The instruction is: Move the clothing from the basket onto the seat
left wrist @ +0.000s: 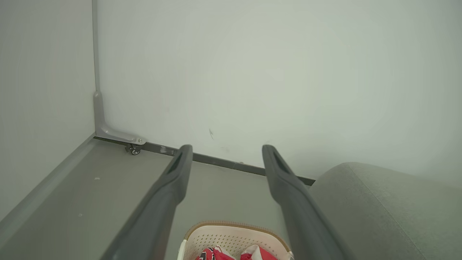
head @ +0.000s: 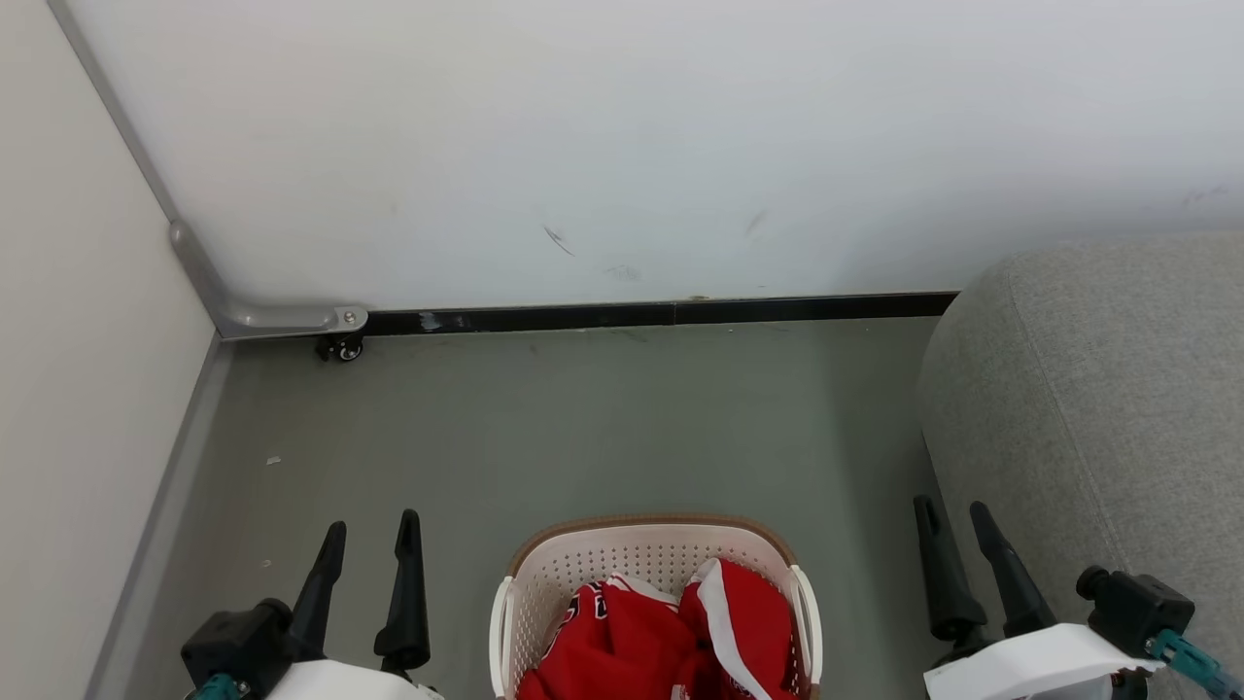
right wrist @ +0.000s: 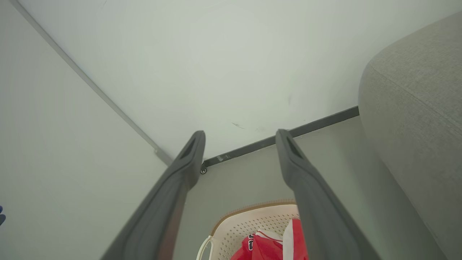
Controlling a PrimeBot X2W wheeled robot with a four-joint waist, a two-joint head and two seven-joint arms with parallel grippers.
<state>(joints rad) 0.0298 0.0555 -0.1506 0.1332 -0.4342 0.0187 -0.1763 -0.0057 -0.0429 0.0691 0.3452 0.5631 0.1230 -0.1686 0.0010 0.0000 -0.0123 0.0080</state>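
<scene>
Your left gripper (head: 371, 525) fingers spread, holding nothing, right gripper (head: 950, 507) likewise, red clothing (head: 632, 632) heaped in basket (head: 544, 574) between them, seat (head: 1098, 389) beside your right.

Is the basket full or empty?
Not empty: red clothing lies bunched up inside the basket, covering the part of its bottom in view.

The basket (head: 583, 569) is cream-white, its wall dotted with a regular grid of small holes, its rim brown. Inside it the clothing (head: 622, 647) is bright red; one piece has a wide white band, another dark lettering outlined in white. Right of the basket, the seat (head: 1098, 408) is light grey. The floor (head: 583, 428) around the basket is dull grey-green, and the wall (head: 622, 146) beyond it is white above a black skirting strip (head: 661, 313). On either side of the basket, the left gripper (head: 371, 523) and right gripper (head: 950, 505) have black fingers.
</scene>
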